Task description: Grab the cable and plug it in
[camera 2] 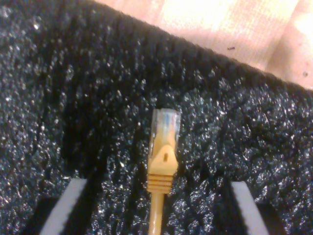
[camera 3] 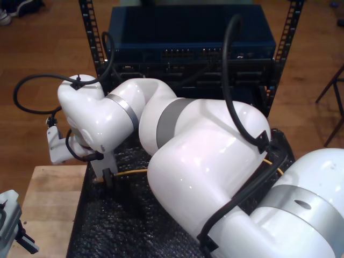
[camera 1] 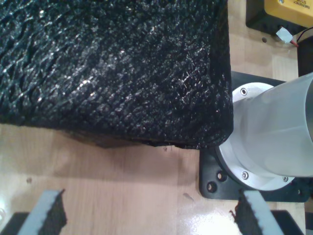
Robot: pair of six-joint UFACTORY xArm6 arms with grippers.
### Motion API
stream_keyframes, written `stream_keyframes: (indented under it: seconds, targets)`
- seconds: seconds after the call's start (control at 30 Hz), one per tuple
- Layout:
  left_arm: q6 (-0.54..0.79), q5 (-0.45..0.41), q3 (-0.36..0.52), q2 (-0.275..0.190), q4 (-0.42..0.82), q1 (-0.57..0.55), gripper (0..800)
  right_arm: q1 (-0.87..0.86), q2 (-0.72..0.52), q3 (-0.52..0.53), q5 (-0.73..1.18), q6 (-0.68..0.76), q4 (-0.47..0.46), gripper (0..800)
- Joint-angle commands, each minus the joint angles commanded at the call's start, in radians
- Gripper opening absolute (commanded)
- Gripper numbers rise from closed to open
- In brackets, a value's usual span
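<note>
In the first wrist view, my first end effector (camera 1: 146, 215) hangs released over the wooden table (camera 1: 122, 186), its two foam-padded fingertips (camera 1: 49, 210) set wide apart with nothing between them. Ahead of it lies the thick edge of the black foam mat (camera 1: 112, 68), and beside that a silver arm base (camera 1: 274, 137) sits bolted on a black plate (camera 1: 210, 181). A yellow box (camera 1: 288, 12) stands farther off on the table.

In the second wrist view, my second end effector (camera 2: 156, 205) is spread open above the same foam mat (camera 2: 73, 98). The cable (camera 2: 161, 166) lies on the foam between the two fingertips (camera 2: 66, 208) without touching either; its clear plug (camera 2: 165, 125) points away from the camera, with the orange-yellow boot behind it.

In the exterior view, a white arm (camera 3: 161, 123) bends down to the mat (camera 3: 118, 226), where its end effector (camera 3: 107, 177) stands over the cable (camera 3: 131, 172), which runs across the foam toward the exterior view's right. Behind stands a blue rack unit (camera 3: 188, 32) with rows of ports. Another end effector (camera 3: 13, 220) sits at the exterior view's lower left, over the table (camera 3: 51, 204).
</note>
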Motion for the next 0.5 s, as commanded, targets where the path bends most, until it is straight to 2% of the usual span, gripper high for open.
stream_keyframes:
  seconds: [0.23,0.43,0.5]
  targets:
    - [0.002,0.002,0.002,0.002,0.0,0.0,800,0.009,0.0,0.002,0.0,0.051,-0.051,500]
    - [0.002,0.002,0.002,0.002,0.0,0.0,800,0.014,0.002,0.002,0.002,0.054,-0.052,473]
    - [0.002,0.002,0.002,0.002,0.0,0.0,800,0.015,0.002,0.003,0.002,0.055,-0.052,436]
